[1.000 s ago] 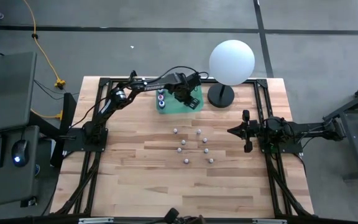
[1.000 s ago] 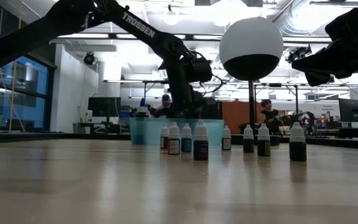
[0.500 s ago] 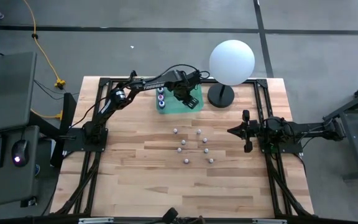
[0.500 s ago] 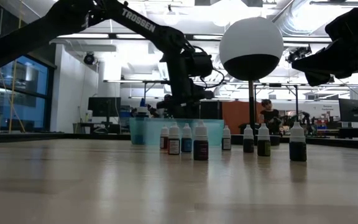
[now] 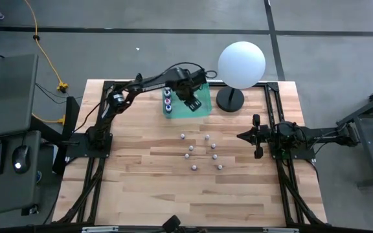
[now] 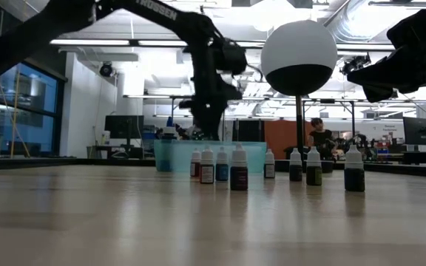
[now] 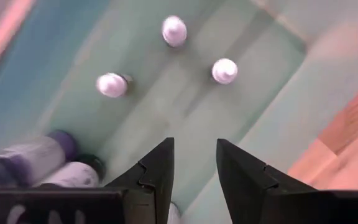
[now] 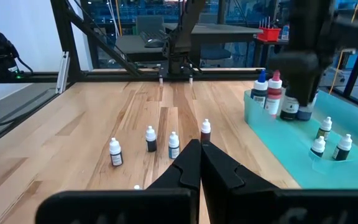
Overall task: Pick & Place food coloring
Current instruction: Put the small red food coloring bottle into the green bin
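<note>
Pale wood planks across the whole surface (image 5: 141, 188) from above, with a teal tray (image 5: 203, 107) at the far edge, just left of a big white globe lamp (image 5: 241, 63). Left fingers (image 5: 190, 103) hanging over the tray, arm reaching in from the left side. Larger bottles (image 5: 168, 102) bunched at the tray's left end. Eight small white-capped bottles (image 5: 200, 153) scattered mid-surface, apart from each other, nearer than the tray. Right fingers (image 5: 241, 136) parked right of those bottles, well clear of them.

Level with the surface: small bottles in a loose row in front of the tray (image 6: 254, 154), left arm (image 6: 211, 66) coming down above the tray, its fingers just above its rim. Globe lamp (image 6: 299, 58) standing to the right. A seated person (image 6: 319, 138) in the room behind.

From the left wrist: two dark fingers (image 7: 194, 175) partly spread, nothing between them, pointed down into the tray (image 7: 272, 106). Three little white-capped bottles (image 7: 174, 30) upright on the tray floor, larger bottles (image 7: 39, 155) standing near its other end.

From the right wrist: fingers (image 8: 201, 163) pressed together, holding nothing, aimed across the loose bottles (image 8: 150, 138) toward the left side of the surface.
</note>
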Tool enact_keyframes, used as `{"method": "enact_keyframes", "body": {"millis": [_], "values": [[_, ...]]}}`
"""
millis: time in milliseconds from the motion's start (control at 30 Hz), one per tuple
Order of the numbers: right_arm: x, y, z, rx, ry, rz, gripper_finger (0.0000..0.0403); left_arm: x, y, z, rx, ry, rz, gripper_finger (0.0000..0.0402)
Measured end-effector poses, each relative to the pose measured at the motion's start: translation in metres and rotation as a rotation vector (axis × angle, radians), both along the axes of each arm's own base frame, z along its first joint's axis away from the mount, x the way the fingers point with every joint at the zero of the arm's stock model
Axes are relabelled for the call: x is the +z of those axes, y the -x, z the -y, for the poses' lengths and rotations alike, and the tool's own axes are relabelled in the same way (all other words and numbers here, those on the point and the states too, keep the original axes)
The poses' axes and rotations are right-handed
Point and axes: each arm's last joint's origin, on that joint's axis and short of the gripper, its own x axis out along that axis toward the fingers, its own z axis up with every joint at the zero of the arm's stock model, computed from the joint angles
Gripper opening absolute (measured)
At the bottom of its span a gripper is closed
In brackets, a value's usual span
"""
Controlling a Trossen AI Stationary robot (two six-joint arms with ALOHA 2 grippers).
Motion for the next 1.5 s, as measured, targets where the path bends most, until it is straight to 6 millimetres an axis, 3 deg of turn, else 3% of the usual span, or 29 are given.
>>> {"method": "enact_keyframes", "body": {"millis": [300, 600, 700, 800, 867, 1067, 1267, 1500], "values": [[0.000, 0.000, 0.000, 0.000, 0.000, 0.000, 0.0000, 0.070, 0.032, 0.010, -0.074, -0.087, 0.086, 0.0115], [0.000, 0.000, 0.000, 0.000, 0.000, 0.000, 0.0000, 0.147, 0.093, 0.018, -0.067, -0.114, 0.244, 0.0112], [0.000, 0.000, 0.000, 0.000, 0.000, 0.000, 0.0000, 0.170, 0.115, 0.024, -0.075, -0.097, 0.329, 0.0082], [0.000, 0.000, 0.000, 0.000, 0.000, 0.000, 0.0000, 0.190, 0.131, 0.031, -0.095, -0.082, 0.426, 0.0019], [0.000, 0.000, 0.000, 0.000, 0.000, 0.000, 0.0000, 0.200, 0.139, 0.037, -0.100, -0.076, 0.478, 0.0011], [0.000, 0.000, 0.000, 0.000, 0.000, 0.000, 0.0000, 0.215, 0.135, 0.070, -0.154, -0.055, 0.564, 0.0003], [0.000, 0.000, 0.000, 0.000, 0.000, 0.000, 0.0000, 0.228, 0.115, 0.122, -0.230, -0.064, 0.698, 0.0001], [0.000, 0.000, 0.000, 0.000, 0.000, 0.000, 0.0000, 0.234, 0.086, 0.184, -0.177, -0.171, 0.837, 0.0000]]}}
